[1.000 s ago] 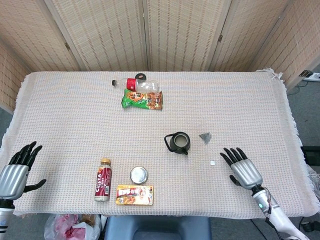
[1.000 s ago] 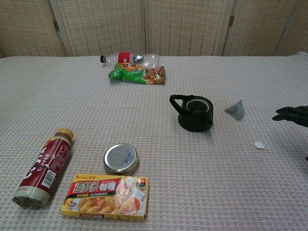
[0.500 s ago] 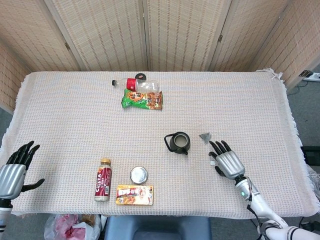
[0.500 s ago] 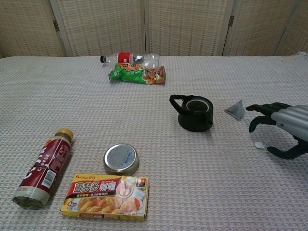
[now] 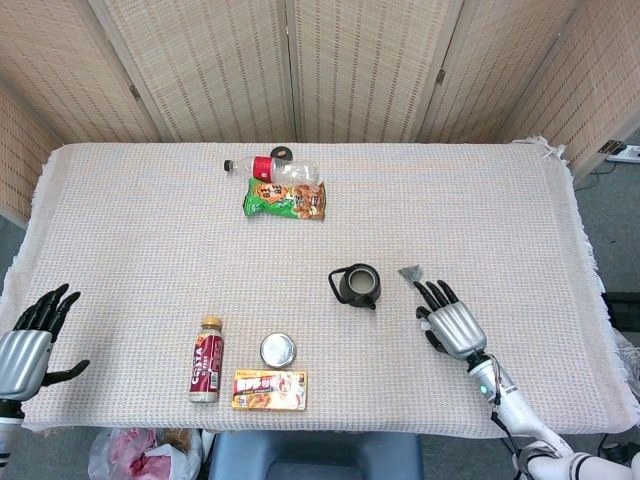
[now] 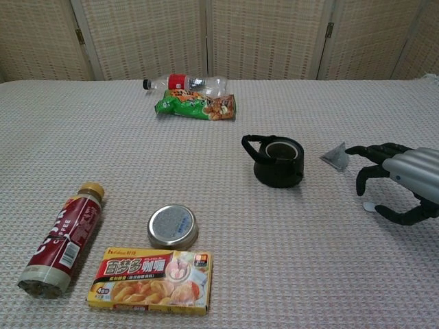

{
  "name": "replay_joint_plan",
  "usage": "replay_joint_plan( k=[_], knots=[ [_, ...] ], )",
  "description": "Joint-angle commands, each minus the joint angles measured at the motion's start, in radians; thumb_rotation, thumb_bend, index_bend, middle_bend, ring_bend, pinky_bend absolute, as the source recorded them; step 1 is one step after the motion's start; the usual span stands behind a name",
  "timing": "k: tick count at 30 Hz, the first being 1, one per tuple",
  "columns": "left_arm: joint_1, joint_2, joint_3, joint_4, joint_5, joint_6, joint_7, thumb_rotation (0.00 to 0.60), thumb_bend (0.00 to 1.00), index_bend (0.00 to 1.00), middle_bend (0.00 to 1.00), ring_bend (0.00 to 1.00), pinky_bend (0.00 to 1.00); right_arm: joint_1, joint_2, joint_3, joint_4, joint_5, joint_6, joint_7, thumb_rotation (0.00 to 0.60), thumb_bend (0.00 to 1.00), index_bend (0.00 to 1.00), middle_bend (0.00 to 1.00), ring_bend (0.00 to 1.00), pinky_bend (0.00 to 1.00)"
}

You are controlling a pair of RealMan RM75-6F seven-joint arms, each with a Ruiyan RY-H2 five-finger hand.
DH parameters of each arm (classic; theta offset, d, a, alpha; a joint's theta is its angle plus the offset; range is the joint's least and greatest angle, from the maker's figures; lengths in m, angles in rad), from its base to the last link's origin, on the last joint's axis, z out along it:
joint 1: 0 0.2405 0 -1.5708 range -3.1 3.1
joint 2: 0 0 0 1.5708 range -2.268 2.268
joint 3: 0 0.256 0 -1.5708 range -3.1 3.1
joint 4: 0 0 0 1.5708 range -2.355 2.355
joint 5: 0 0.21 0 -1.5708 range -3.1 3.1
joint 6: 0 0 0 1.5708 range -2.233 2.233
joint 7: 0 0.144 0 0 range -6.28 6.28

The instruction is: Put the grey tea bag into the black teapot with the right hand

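The grey tea bag (image 5: 410,273) (image 6: 336,156) lies on the cloth just right of the black teapot (image 5: 356,286) (image 6: 277,161), whose top is uncovered. My right hand (image 5: 449,322) (image 6: 400,180) hovers open, fingers spread, right beside the tea bag on its near-right side; the fingertips (image 6: 353,150) come close to the bag without touching it. A small white tag (image 6: 369,206) lies under the hand. My left hand (image 5: 28,340) hovers open at the table's near left edge, far from both.
A round metal lid (image 5: 277,350), a brown bottle (image 5: 205,359) lying down and a curry box (image 5: 269,390) sit at the near middle-left. A clear plastic bottle (image 5: 273,168) and green snack bag (image 5: 284,199) lie at the back.
My right hand has moved in from the right edge toward the tea bag, its fingertips now nearly at the bag. The left hand has barely shifted.
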Motion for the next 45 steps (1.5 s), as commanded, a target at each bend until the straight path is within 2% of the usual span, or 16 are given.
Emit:
replay_joint_plan(
  k=[1, 23, 32, 45],
  knots=[
    [0.001, 0.001, 0.001, -0.001, 0.002, 0.002, 0.001, 0.600, 0.19, 0.00, 0.00, 0.00, 0.18, 0.001, 0.000, -0.005, 0.006, 0.001, -0.003, -0.002, 0.600, 0.38, 0.44, 0.00, 0.00, 0.00],
    [-0.006, 0.002, 0.002, 0.002, -0.001, -0.014, 0.008, 0.600, 0.19, 0.00, 0.00, 0.00, 0.18, 0.003, -0.012, -0.016, 0.042, 0.021, -0.006, -0.009, 0.600, 0.38, 0.44, 0.00, 0.00, 0.00],
    [-0.006, 0.002, 0.002, 0.008, 0.004, -0.009, 0.009, 0.600, 0.19, 0.00, 0.00, 0.00, 0.18, 0.008, -0.005, -0.023, 0.038, 0.010, 0.001, 0.006, 0.600, 0.30, 0.38, 0.00, 0.00, 0.00],
    [-0.012, 0.000, 0.002, 0.014, 0.007, -0.015, 0.000, 0.600, 0.19, 0.00, 0.00, 0.00, 0.18, 0.014, -0.023, -0.019, 0.051, 0.024, -0.008, -0.015, 0.600, 0.30, 0.39, 0.00, 0.00, 0.00]
  ],
)
